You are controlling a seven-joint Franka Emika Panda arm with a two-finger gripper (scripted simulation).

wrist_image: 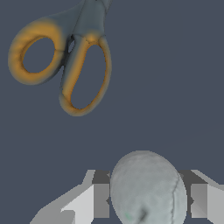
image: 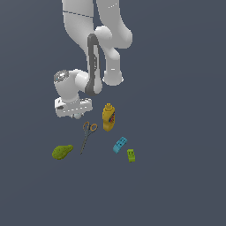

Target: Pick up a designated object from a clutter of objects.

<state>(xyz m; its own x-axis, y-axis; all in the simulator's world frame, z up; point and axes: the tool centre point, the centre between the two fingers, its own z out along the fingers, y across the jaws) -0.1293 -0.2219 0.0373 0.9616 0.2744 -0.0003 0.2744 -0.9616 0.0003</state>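
Hand [wrist_image: 146, 199] down low at bench [image: 176, 185], fingers [wrist_image: 101, 199] either side of small smooth pale grey-white ball [wrist_image: 146, 192], looks pinched but can't swear it. Orange-handled scissors [wrist_image: 65, 65] just ahead of hand, untouched. Reach done, lift left, I reckon.

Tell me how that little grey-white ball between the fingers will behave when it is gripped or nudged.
The ball looks round and smooth, so it would probably roll away if nudged off-centre. It sits between the gripper fingers, and a curved surface may squirt out unless squeezed across its middle. It is only about as big as one loop of the scissors handles, so it is likely light.
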